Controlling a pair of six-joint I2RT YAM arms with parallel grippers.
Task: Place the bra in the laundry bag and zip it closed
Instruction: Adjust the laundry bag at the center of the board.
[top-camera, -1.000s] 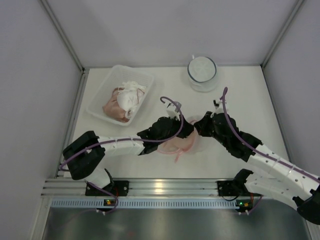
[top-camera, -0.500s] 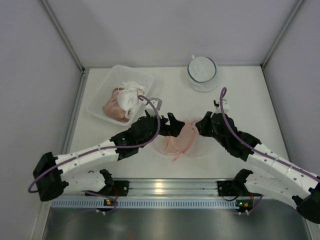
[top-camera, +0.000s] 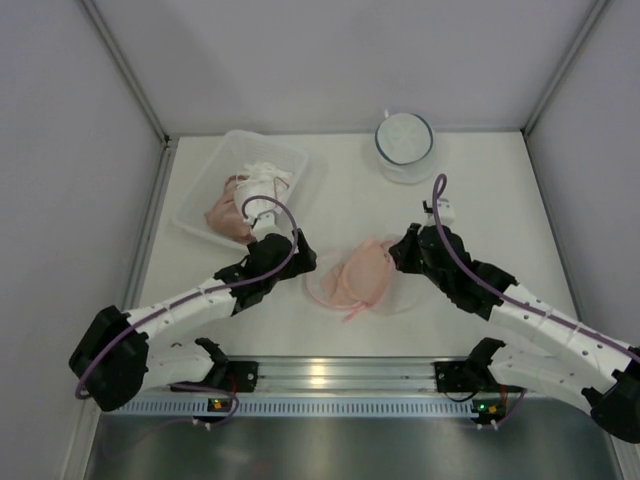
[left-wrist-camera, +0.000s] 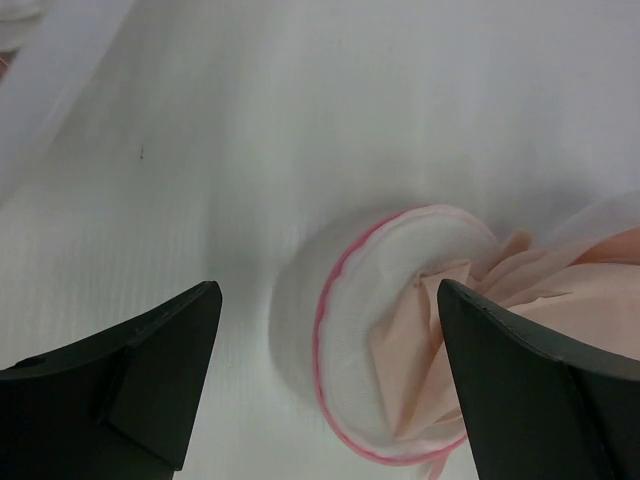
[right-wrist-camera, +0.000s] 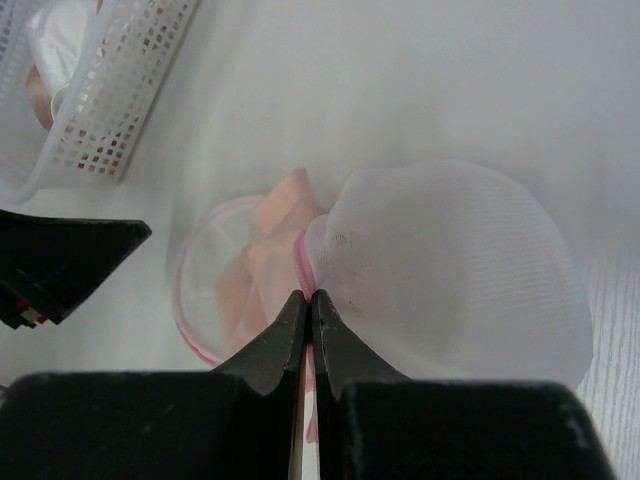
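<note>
Overhead and wrist views of the 2 arms at the centre of the white table (top-camera: 480, 200). The laundry bag (right-wrist-camera: 460, 270), a translucent white mesh pouch with a pink-trimmed rim, lies near the middle of the table with its right side held up, between the 2 grippers. The peach bra (top-camera: 362, 270) lies at the bag's mouth, bunched partly inside the rim, with folds and 1 thin strap spilling toward the near edge. The right gripper (right-wrist-camera: 308, 298) is closed, its 2 fingers pinching the pink trim where the mesh gathers beside the bra; a rounded lobe of mesh spreads to the right of the pinch. The left gripper (left-wrist-camera: 328, 300) stands just left of the bag with its jaws spread wide and holds nothing; in its wrist view the pink rim and the bra lie on the table between and beyond the 2 fingers (left-wrist-camera: 150, 370). A white perforated basket (right-wrist-camera: 110, 100) holding more pale garments sits at the far left, and a round lidded container (top-camera: 405, 140) stands at the far edge, well apart from the bag.
</note>
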